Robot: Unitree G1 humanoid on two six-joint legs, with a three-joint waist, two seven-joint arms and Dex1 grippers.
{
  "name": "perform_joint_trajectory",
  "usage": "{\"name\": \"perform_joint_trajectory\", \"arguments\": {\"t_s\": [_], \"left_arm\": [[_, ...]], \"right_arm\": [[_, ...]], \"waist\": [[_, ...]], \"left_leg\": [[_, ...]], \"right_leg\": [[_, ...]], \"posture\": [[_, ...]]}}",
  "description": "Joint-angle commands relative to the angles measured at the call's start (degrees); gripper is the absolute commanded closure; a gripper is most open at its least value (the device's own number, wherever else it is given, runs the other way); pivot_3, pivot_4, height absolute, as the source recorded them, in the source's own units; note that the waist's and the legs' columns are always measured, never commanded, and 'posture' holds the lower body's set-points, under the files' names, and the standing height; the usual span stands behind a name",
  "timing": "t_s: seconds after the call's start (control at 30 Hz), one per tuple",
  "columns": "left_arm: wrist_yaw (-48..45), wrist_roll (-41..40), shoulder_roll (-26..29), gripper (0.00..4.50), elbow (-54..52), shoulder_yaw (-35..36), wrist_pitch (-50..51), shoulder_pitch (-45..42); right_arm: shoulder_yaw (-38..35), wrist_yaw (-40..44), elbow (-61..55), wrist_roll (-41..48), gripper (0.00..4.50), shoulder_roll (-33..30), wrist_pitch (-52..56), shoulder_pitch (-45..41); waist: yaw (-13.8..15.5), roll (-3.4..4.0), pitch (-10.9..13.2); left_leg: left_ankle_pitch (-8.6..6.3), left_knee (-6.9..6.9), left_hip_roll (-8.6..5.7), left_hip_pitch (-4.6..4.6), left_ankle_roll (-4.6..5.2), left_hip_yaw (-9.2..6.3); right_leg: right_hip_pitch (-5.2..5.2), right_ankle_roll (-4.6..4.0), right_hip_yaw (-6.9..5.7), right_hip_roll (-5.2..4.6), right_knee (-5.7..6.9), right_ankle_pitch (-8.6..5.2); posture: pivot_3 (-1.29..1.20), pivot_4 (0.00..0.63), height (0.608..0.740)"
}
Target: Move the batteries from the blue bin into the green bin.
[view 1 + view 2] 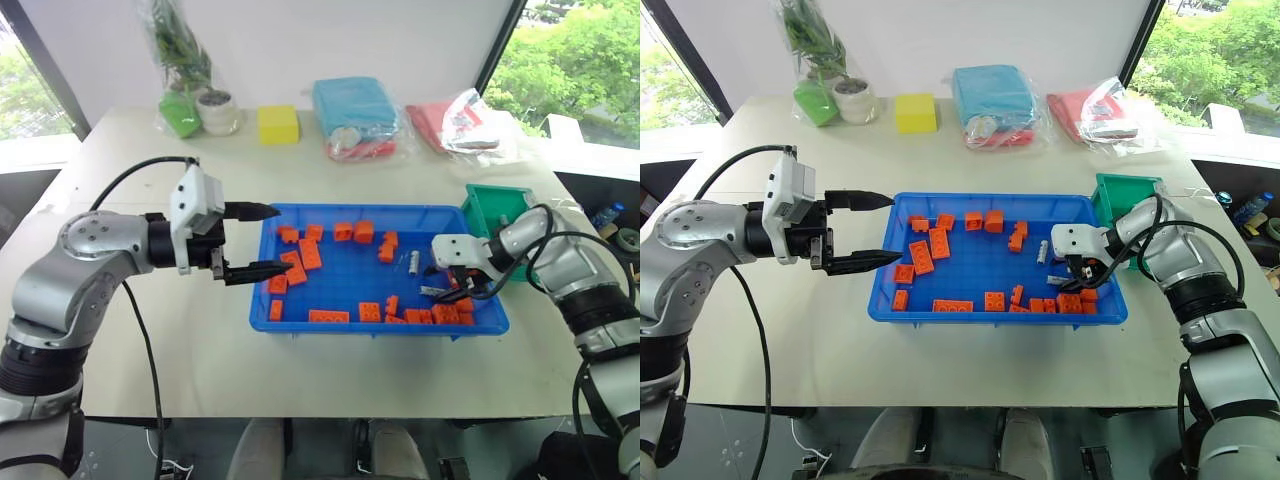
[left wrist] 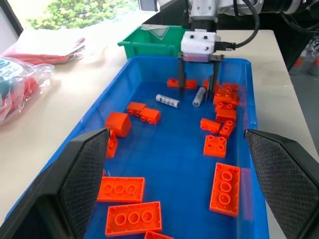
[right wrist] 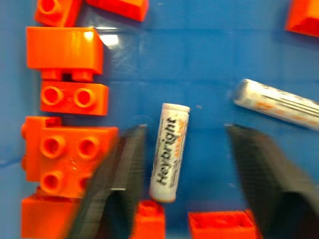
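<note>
The blue bin point(image 1: 375, 327) lies mid-table with orange bricks point(image 1: 310, 254) scattered in it. Two batteries lie on its floor at the right end: one point(image 2: 167, 101) loose, the other point(image 3: 168, 152) between the fingers of my right gripper point(image 2: 200, 93). That gripper points down into the bin, open, with one finger close against the battery and a gap on the other side. The green bin point(image 1: 495, 205) stands just behind the blue bin's right end. My left gripper point(image 1: 280, 240) hovers open over the blue bin's left rim, holding nothing.
Along the table's back edge are a bagged plant point(image 1: 185, 70), a yellow block point(image 1: 278, 124), a light-blue packet point(image 1: 355, 110) and a red packet point(image 1: 455, 125). Orange bricks point(image 3: 67, 149) crowd close beside the right gripper. Bare table lies left of and in front of the blue bin.
</note>
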Motion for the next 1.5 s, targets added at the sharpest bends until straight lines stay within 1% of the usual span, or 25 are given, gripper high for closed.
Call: {"name": "perform_joint_trajectory", "arguments": {"t_s": [0.03, 0.07, 0.1, 0.17, 0.23, 0.3, 0.37, 0.43, 0.5, 0.53, 0.63, 0.7, 0.73, 0.87, 0.93, 0.97, 1.07, 1.17, 1.23, 1.3, 1.43, 1.5], "left_arm": [[0.3, 0.1, 0.0, 0.00, -1.1, 1.3, -1.4, -0.6], [0.2, 0.1, 0.0, 0.00, -1.1, 1.3, -1.5, -0.5], [0.2, 0.2, 0.1, 0.00, -1.1, 1.3, -1.6, -0.4], [0.1, 0.2, 0.1, 0.00, -1.1, 1.2, -1.7, -0.4], [0.1, 0.3, 0.1, 0.00, -1.0, 1.3, -1.8, -0.3], [0.1, 0.4, 0.1, 0.00, -0.9, 1.3, -2.1, -0.1], [0.2, 0.5, 0.0, 0.00, -0.8, 1.2, -2.3, 0.1], [0.1, 0.6, -0.1, 0.00, -0.7, 1.1, -2.6, 0.3], [-0.1, 0.7, -0.2, 0.00, -0.4, 0.9, -2.8, 0.3], [-0.3, 0.9, -0.3, 0.00, 0.0, 0.7, -2.9, 0.0], [-0.8, 1.3, -0.7, 0.00, 1.0, 0.2, -3.4, -0.8], [-1.1, 1.6, -1.3, 0.00, 2.0, -0.5, -3.8, -2.0], [-1.2, 1.8, -1.6, 0.00, 2.4, -0.8, -3.9, -2.6], [-1.6, 2.3, -2.2, 0.00, 3.2, -1.5, -4.2, -3.8], [-1.7, 2.5, -2.3, 0.00, 3.5, -1.6, -4.2, -4.1], [-1.8, 2.5, -2.3, 0.00, 3.5, -1.6, -4.2, -4.2], [-1.8, 2.5, -2.0, 0.00, 3.2, -1.4, -4.2, -3.9], [-1.4, 2.4, -1.8, 0.00, 2.6, -1.0, -3.8, -3.4], [-0.9, 2.1, -1.4, 0.00, 1.5, -0.4, -3.3, -2.7], [-0.4, 1.8, -1.1, 0.00, 0.7, 0.1, -3.0, -2.0], [0.6, 1.2, -0.3, 0.00, -0.8, 1.4, -2.2, -0.4], [0.9, 0.9, -0.1, 0.00, -1.4, 1.9, -1.9, 0.3]], "right_arm": [[-1.4, 0.6, -2.8, 1.6, 3.96, -0.5, 2.7, 1.4], [-2.0, 0.4, -4.3, 2.4, 4.43, -0.5, 4.2, 1.8], [-2.7, 0.0, -6.0, 3.1, 4.48, -0.6, 5.5, 2.3], [-5.9, -1.6, -10.8, 6.0, 4.47, -0.5, 11.6, 2.8], [-10.5, -3.8, -15.8, 10.3, 4.47, -0.4, 19.0, 2.8], [-15.8, -7.4, -19.2, 14.3, 4.47, -0.6, 27.4, 1.4], [-21.7, -13.0, -19.3, 16.4, 4.47, -1.5, 33.9, -0.9], [-25.9, -17.7, -17.4, 16.7, 4.47, -3.4, 37.0, -2.3], [-27.6, -20.5, -16.3, 16.3, 4.47, -5.4, 38.2, -2.1], [-28.2, -22.2, -14.8, 15.4, 4.47, -6.6, 38.0, -1.5], [-28.4, -25.7, -11.8, 14.1, 4.47, -8.9, 37.3, -0.1], [-27.9, -27.0, -10.9, 13.7, 3.41, -9.6, 36.8, 1.6], [-27.8, -27.8, -10.7, 13.9, 2.99, -9.3, 36.9, 1.9], [-26.3, -31.0, -10.4, 13.3, 0.95, -7.7, 34.9, 1.5], [-26.1, -31.3, -10.7, 14.1, 0.95, -6.8, 35.4, 0.2], [-26.2, -31.7, -11.4, 15.2, 0.95, -5.5, 37.4, -1.1], [-26.4, -33.0, -16.1, 20.0, 0.95, -0.3, 46.6, -3.6], [-27.1, -36.0, -22.3, 24.3, 0.95, 4.7, 57.2, -3.3], [-28.2, -39.8, -26.7, 26.7, 0.95, 9.0, 64.9, -1.4], [-28.7, -43.4, -30.3, 27.7, 0.95, 12.0, 69.8, 0.8], [-28.7, -49.4, -35.1, 27.4, 0.95, 14.7, 73.6, 6.2], [-28.5, -51.8, -36.3, 26.8, 0.95, 15.3, 73.3, 8.4]], "waist": [[0.0, -0.03, 0.0], [-0.1, -0.03, 0.0], [-0.1, -0.03, 0.0], [-0.2, 0.00, 0.0], [-0.2, 0.06, 0.0], [-0.1, 0.07, 0.0], [-0.1, 0.07, 0.0], [0.1, 0.06, 0.0], [0.3, 0.02, 0.0], [0.3, -0.03, 0.0], [-0.1, -0.06, 0.0], [-0.1, -0.05, 0.0], [-0.2, 0.00, 0.0], [-0.8, 0.13, 0.0], [-1.4, 0.13, 0.0], [-1.6, 0.13, 0.0], [-1.9, 0.12, 0.0], [-1.9, 0.12, 0.0], [-1.7, 0.10, 0.0], [-1.3, 0.05, 0.0], [-0.6, 0.04, 0.0], [-0.5, 0.04, 0.0]], "left_leg": [[0.00, 0.02, 0.00, 0.01, 0.00, -0.01], [0.00, 0.02, 0.00, 0.01, 0.00, -0.02], [0.00, 0.02, 0.00, 0.03, 0.00, -0.02], [0.00, 0.02, 0.01, 0.04, 0.00, -0.02], [0.00, 0.01, 0.01, 0.02, 0.00, -0.01], [0.00, 0.01, 0.01, 0.01, 0.00, -0.01], [0.00, 0.01, 0.02, 0.02, 0.00, -0.01], [0.00, 0.01, 0.02, 0.01, -0.01, 0.00], [-0.01, 0.01, -0.02, -0.01, -0.01, -0.04], [-0.02, 0.01, -0.05, -0.02, -0.01, -0.04], [-0.02, 0.01, -0.08, -0.06, 0.00, 0.01], [-0.01, 0.01, -0.07, -0.06, 0.02, 0.04], [-0.01, 0.01, -0.05, -0.06, 0.02, 0.03], [0.00, -0.01, -0.04, -0.04, 0.03, 0.08], [0.00, -0.02, -0.03, -0.04, 0.03, 0.06], [0.01, -0.02, -0.03, -0.04, 0.03, 0.05], [0.01, -0.03, -0.01, -0.03, 0.04, 0.03], [0.01, -0.06, 0.08, -0.02, 0.04, 0.00], [0.01, -0.06, 0.08, -0.03, 0.04, -0.01], [0.01, -0.02, 0.06, -0.06, 0.04, -0.05], [0.00, 0.06, -0.12, -0.10, 0.04, -0.23], [0.00, 0.06, -0.12, -0.12, 0.04, -0.23]], "right_leg": [[0.01, 0.00, 0.00, 0.00, 0.00, 0.00], [0.02, 0.00, 0.00, 0.00, 0.00, 0.00], [0.03, 0.00, 0.00, 0.00, 0.01, 0.00], [0.02, -0.01, 0.00, 0.01, 0.03, 0.00], [0.00, -0.02, 0.00, 0.00, 0.04, 0.02], [-0.01, -0.02, 0.00, 0.00, 0.04, 0.03], [-0.01, -0.02, 0.00, 0.00, 0.04, 0.03], [-0.02, -0.03, 0.00, -0.01, 0.02, 0.02], [-0.13, -0.07, -0.01, -0.02, -0.04, -0.01], [-0.21, -0.18, -0.01, -0.04, -0.06, -0.07], [-0.20, -0.19, 0.01, -0.08, -0.09, -0.07], [-0.07, -0.14, 0.01, -0.07, -0.02, -0.04], [-0.08, -0.07, 0.01, -0.07, 0.01, 0.00], [-0.12, -0.01, 0.02, -0.06, 0.08, 0.04], [-0.12, -0.01, 0.02, -0.05, 0.09, 0.04], [-0.12, -0.01, 0.01, -0.05, 0.09, 0.04], [-0.12, -0.01, 0.01, -0.04, 0.09, 0.04], [-0.11, -0.02, 0.00, 0.02, 0.12, 0.04], [-0.12, -0.03, 0.00, 0.01, 0.13, 0.04], [-0.09, -0.03, -0.01, 0.01, 0.12, 0.04], [0.00, -0.05, 0.01, -0.05, 0.04, 0.04], [-0.03, -0.05, 0.01, -0.05, 0.03, 0.03]], "posture": [[0.00, 0.150, 0.704], [0.00, 0.150, 0.704], [0.00, 0.150, 0.704], [0.00, 0.150, 0.704], [0.00, 0.150, 0.704], [0.00, 0.150, 0.704], [0.00, 0.150, 0.704], [0.00, 0.150, 0.704], [0.00, 0.150, 0.704], [0.00, 0.150, 0.704], [0.00, 0.150, 0.704], [0.00, 0.150, 0.704], [0.00, 0.150, 0.704], [0.00, 0.150, 0.704], [0.00, 0.150, 0.704], [0.00, 0.150, 0.704], [0.00, 0.150, 0.704], [0.00, 0.150, 0.704], [0.00, 0.150, 0.704], [0.00, 0.150, 0.704], [0.00, 0.150, 0.704], [0.00, 0.150, 0.704]]}}
